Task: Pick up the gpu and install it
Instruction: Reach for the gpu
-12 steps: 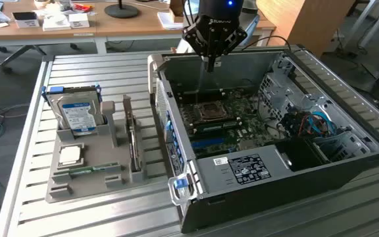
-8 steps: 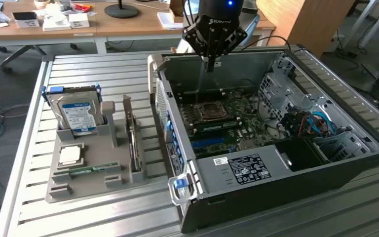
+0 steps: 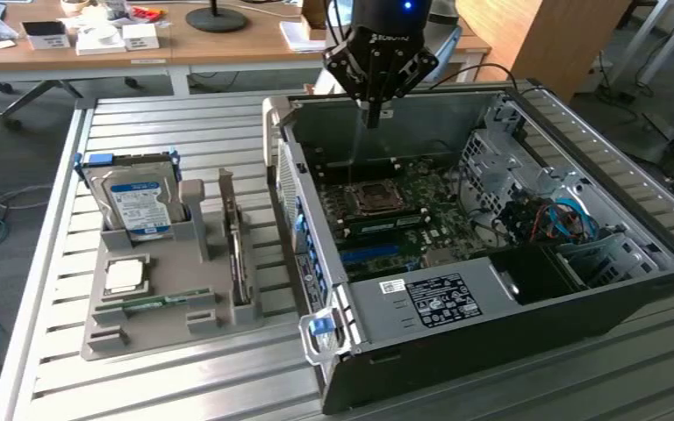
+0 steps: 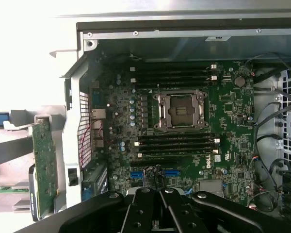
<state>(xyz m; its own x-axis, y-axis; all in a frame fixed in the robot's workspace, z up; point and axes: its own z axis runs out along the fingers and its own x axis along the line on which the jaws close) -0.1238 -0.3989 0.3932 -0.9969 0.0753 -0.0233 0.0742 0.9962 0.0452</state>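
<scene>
Up over the open computer case [image 3: 618,289] with the hand [image 3: 372,112] pinched shut on nothing, fingertips above the motherboard [image 3: 402,206] near the case's back wall. Off to the exterior view's left of the case for the gpu [image 3: 234,246]: upright on its long edge in a slot of the grey holder [image 3: 161,329] on the slatted worktop [image 3: 138,386], near the blue-labelled hard drive [image 3: 138,206], well apart from the hand and untouched.

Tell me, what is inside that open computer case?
A green motherboard with an empty processor socket, memory slots, blue cables and a labelled power supply box. Whatever lies beneath that box is covered.
</scene>
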